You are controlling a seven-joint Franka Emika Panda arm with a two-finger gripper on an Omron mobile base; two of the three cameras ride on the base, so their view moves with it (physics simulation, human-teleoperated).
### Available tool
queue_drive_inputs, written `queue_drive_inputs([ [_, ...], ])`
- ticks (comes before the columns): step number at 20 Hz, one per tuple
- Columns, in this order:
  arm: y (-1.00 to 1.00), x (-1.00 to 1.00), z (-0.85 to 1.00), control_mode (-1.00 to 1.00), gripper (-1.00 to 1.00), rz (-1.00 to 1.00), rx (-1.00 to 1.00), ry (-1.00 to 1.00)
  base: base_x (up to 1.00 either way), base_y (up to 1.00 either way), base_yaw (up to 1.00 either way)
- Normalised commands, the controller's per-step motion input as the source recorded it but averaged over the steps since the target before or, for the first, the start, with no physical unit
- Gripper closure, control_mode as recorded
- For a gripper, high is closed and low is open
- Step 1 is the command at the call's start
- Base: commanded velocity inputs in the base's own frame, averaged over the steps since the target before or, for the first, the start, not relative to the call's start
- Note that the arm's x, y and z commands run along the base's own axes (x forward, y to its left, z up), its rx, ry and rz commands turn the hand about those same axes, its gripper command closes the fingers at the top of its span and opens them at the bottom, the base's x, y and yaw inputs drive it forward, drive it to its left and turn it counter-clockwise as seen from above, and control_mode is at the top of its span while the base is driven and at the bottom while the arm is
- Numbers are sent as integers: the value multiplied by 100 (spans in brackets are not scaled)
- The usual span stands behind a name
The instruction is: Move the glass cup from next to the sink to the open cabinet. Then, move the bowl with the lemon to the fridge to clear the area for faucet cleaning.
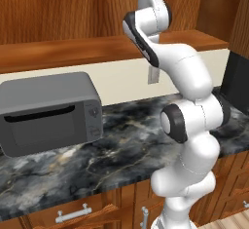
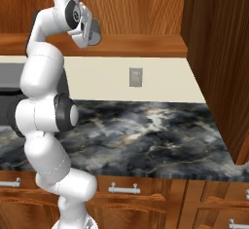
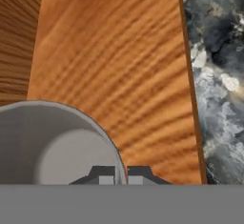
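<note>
The glass cup (image 3: 47, 142) is a grey translucent tumbler, seen from above in the hand view at the lower left. My gripper (image 3: 120, 176) is shut on it, with the cup's right rim pinched between the two fingertips. From the right base view the cup (image 2: 94, 32) hangs off the raised hand, low over the cabinet's plank shelf (image 2: 141, 45). I cannot tell whether the cup's base touches the shelf (image 3: 119, 66). The arm reaches high, up to the cabinet (image 1: 73, 50). Sink, bowl, lemon, fridge and faucet are out of view.
A grey microwave (image 1: 48, 111) stands on the dark marbled counter (image 1: 121, 150) at the left. A wall outlet (image 2: 136, 77) sits on the cream backsplash. A tall wooden panel (image 2: 219, 52) closes the right side. Base cupboards with silver handles (image 2: 124, 189) run below.
</note>
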Motion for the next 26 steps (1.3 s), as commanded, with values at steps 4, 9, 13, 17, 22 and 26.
queue_drive_inputs([
  [4,0,8,0,-100,-100,0,0,3,0,0,0],
  [9,0,-34,0,-100,-100,0,0,-9,0,0,0],
  [13,0,-82,0,-100,-100,0,0,-31,0,0,0],
  [17,0,-96,12,-100,-100,0,0,-40,0,0,0],
  [22,0,-100,-14,-100,-100,0,0,-23,0,0,0],
  [26,0,-100,-83,-100,-100,-1,0,-9,0,0,0],
])
